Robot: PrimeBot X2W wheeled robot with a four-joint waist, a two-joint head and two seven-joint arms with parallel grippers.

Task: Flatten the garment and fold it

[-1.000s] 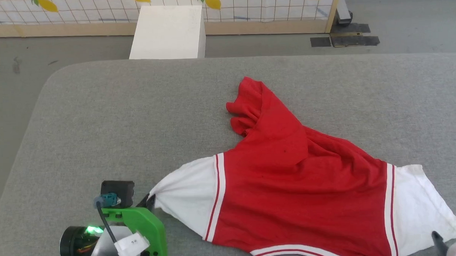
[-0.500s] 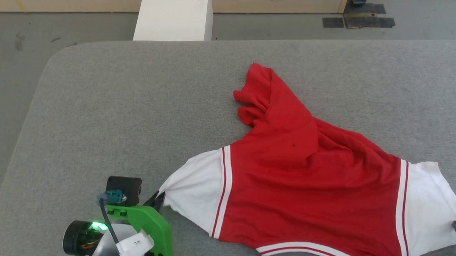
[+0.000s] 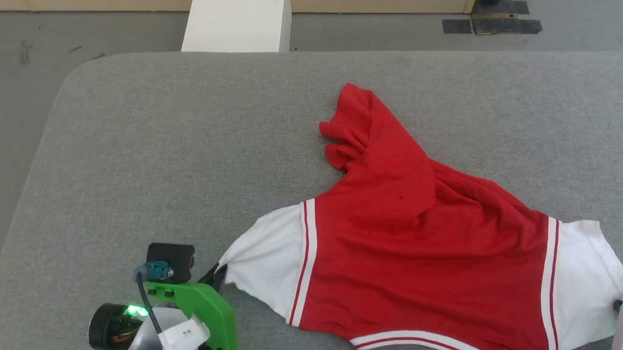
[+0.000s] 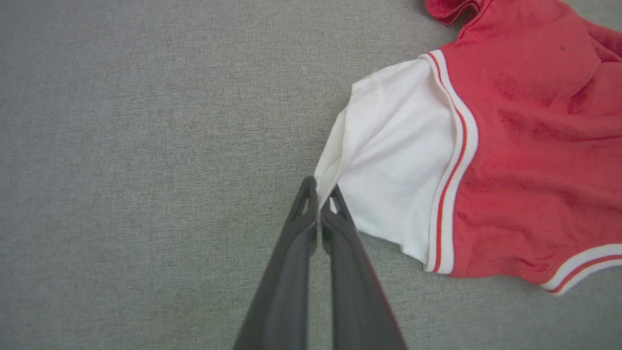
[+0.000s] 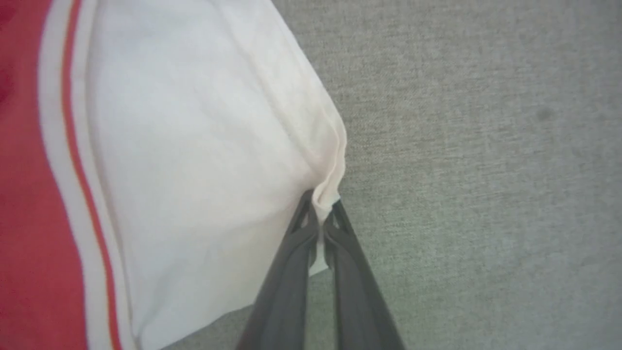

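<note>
The garment, a red jersey with white short sleeves and striped trim, lies rumpled on the grey table, its red body bunched toward the far side. My left gripper is shut on the cuff of the left white sleeve; in the left wrist view the gripper pinches the sleeve's edge. At the lower right my right gripper is shut on the hem of the right white sleeve, and the right wrist view has the gripper clamping a fold of that cuff. No lettering is visible.
A white box stands on the floor beyond the table's far edge. A wooden frame and dark floor patches lie further back. Bare grey table surface spreads to the left and behind the jersey.
The right gripper has closed on the right sleeve's hem. The head camera tilted down, shifting the whole scene. The left gripper keeps its hold on the left sleeve.
</note>
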